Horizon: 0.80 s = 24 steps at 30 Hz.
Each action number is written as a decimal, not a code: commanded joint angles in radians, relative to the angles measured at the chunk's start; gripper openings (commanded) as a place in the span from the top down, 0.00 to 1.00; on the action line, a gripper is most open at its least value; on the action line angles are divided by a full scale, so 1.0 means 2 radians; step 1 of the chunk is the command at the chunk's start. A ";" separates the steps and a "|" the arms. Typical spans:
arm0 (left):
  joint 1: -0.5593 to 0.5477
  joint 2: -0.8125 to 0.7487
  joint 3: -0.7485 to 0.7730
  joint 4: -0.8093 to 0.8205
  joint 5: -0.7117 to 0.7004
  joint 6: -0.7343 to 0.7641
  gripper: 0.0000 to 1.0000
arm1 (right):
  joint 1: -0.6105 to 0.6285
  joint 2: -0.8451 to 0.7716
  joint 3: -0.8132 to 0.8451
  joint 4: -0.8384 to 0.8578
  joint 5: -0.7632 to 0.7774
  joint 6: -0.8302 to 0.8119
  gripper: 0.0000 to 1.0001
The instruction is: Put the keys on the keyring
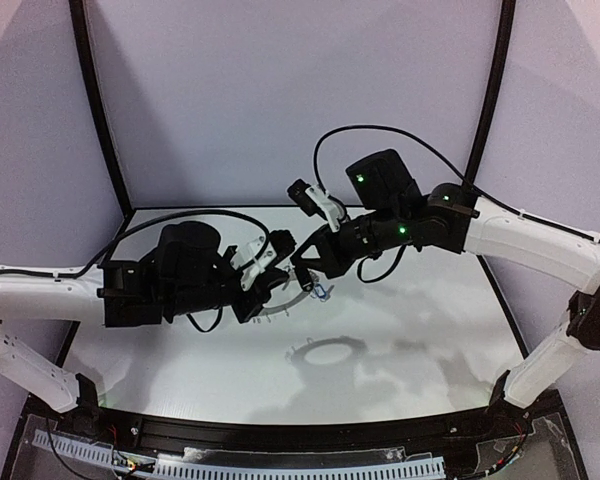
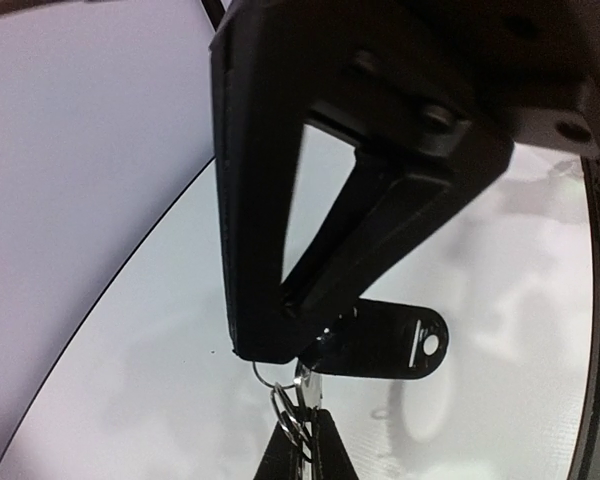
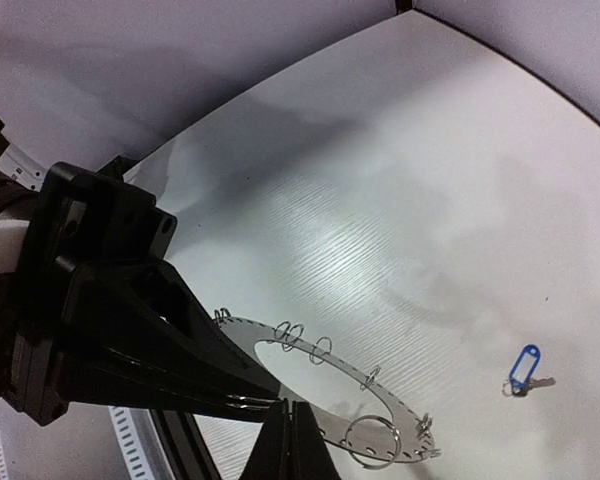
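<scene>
The keyring [image 3: 346, 367], a flat grey disc with wire loops on its rim, hangs above the table. My left gripper [image 1: 268, 277] is shut on its edge; in the left wrist view my own fingertips [image 2: 302, 452] are beside several loops [image 2: 286, 415]. My right gripper [image 1: 306, 268] is shut on the black-headed key [image 2: 390, 341], pressed tip to tip against the left gripper at the ring's rim. In the right wrist view its tips [image 3: 292, 446] touch the disc beside the left gripper [image 3: 260, 396]. The blue-tagged key [image 3: 523, 368] lies on the table, apart from the ring.
The white table [image 1: 420, 330] has a black rim, and the ring's shadow [image 1: 330, 352] falls on it in front of the grippers. Grey curtain walls stand close behind and at both sides. A cable tray [image 1: 280, 462] runs along the near edge.
</scene>
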 commanded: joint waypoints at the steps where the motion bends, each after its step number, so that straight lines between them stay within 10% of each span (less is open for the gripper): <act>1: -0.002 -0.039 -0.017 0.073 0.016 0.030 0.99 | -0.037 0.039 0.006 -0.082 0.003 0.045 1.00; 19: -0.002 -0.063 -0.074 0.158 0.040 0.064 0.99 | -0.054 0.081 0.037 -0.070 -0.085 0.045 1.00; 24: -0.002 -0.061 -0.083 0.151 0.032 0.036 0.72 | -0.048 0.044 0.042 -0.046 -0.104 -0.011 1.00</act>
